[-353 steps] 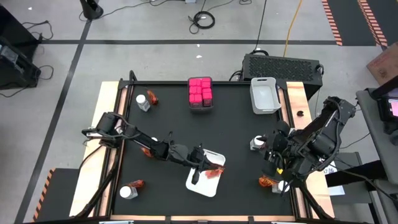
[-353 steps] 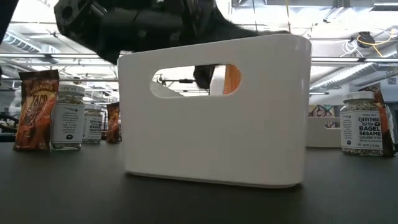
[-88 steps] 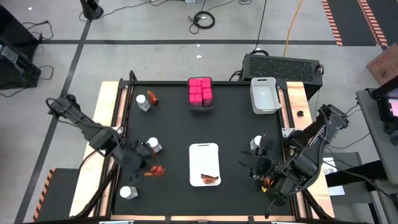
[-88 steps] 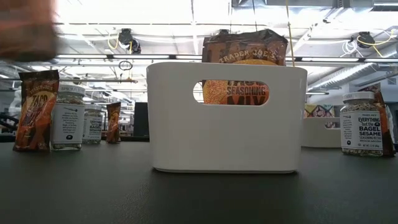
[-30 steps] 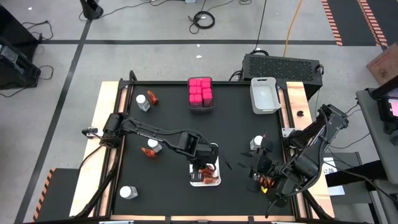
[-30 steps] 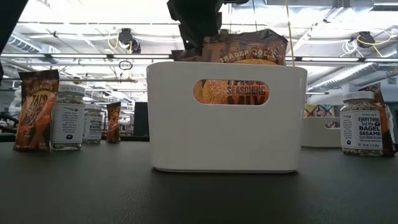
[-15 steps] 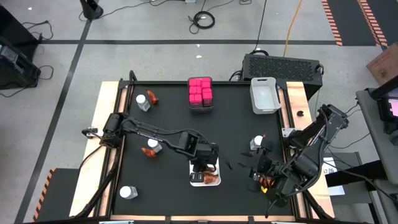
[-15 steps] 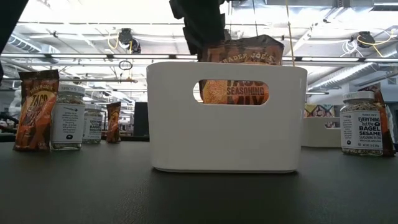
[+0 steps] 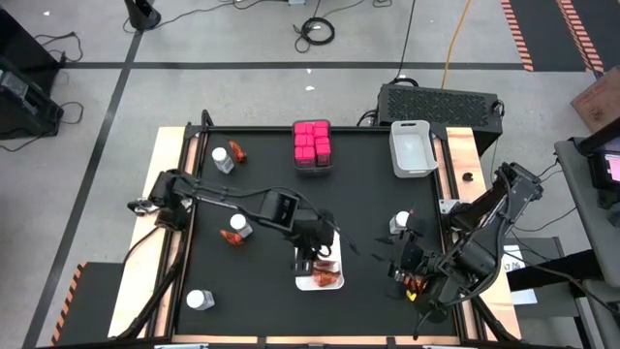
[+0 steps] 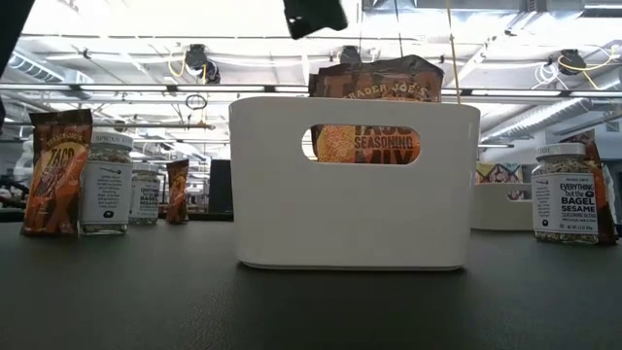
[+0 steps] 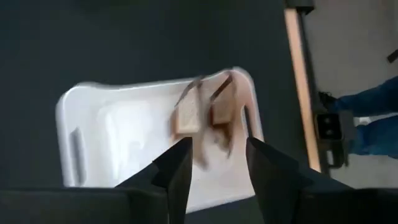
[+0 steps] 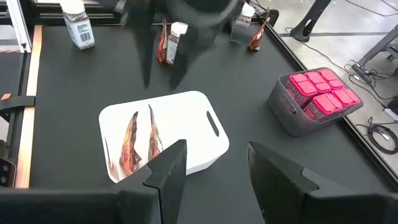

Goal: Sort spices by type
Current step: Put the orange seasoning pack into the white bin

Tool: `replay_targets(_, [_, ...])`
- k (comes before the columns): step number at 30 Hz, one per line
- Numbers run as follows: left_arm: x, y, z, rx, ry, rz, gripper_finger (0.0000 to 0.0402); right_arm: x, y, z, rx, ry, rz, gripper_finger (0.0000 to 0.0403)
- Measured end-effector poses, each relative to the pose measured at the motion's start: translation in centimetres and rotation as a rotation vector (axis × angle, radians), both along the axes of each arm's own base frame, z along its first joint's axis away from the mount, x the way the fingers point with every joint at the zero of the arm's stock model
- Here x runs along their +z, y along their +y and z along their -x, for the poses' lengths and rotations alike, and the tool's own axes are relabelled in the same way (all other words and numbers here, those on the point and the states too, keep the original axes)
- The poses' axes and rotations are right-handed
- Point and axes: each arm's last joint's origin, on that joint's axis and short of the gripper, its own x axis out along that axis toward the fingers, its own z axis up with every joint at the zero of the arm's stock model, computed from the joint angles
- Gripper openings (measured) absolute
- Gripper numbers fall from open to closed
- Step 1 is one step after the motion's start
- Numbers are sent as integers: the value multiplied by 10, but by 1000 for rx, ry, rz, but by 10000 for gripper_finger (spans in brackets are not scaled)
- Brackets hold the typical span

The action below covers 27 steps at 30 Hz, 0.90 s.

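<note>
A dark surface (image 9: 252,184) seen from above, with two robot arms. The left hand (image 9: 312,254) hangs just above the white bin (image 9: 320,282) near the middle of the surface, its fingers (image 11: 177,168) apart and holding nothing. Two red-orange taco seasoning packets (image 12: 138,140) stand on edge inside that bin, close together at one end. The right hand (image 12: 208,165) waits near the right edge, fingers parted around empty air as its own wrist view shows, with another packet (image 9: 418,284) lying beneath it.

Still unsorted: a spice jar (image 9: 240,226) with a packet (image 9: 232,237) touching it left of centre, a jar (image 9: 201,300) at the near-left corner, a jar (image 9: 221,160) and packet (image 9: 237,152) at the far left, and a jar (image 9: 399,223) on the right. Pink cube boxes (image 9: 312,142) fill a grey bin at the far edge, and an empty white bin (image 9: 412,147) sits beside it.

Risks, as a judgement: the packets stand loosely and could flop over. If the left hand moves off sideways while this low, a finger may catch a packet top or the bin's rim and drag the light bin. Each leftover packet touches or nearly touches a jar, so a grab could knock the jar over.
</note>
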Motion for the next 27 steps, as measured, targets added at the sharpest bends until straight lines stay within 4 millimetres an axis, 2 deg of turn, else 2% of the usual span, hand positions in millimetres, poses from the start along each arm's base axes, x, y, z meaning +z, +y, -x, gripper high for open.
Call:
replay_targets(4, [17,10,28,19,87,-37,155,0,0,0,1,3,4,164])
replay_targets(6, [23,14,48,39,147,-95,155,0,0,0,2,2,3,164])
replay_targets(10, [38,22,99,134,168,-227,155,0,0,0,-1,-2,-5,164])
replay_targets(12, [43,28,127,174,149,-218,155,0,0,0,-2,-3,-7,164])
replay_targets(18, [37,43,192,250,138,-131,155,0,0,0,25,15,30,164])
replay_targets(23, [38,65,218,505,75,-149,155,1,-1,-1,21,3,60,164])
replay_targets(27, [42,97,221,685,48,-169,155,1,-3,-3,12,-2,59,164])
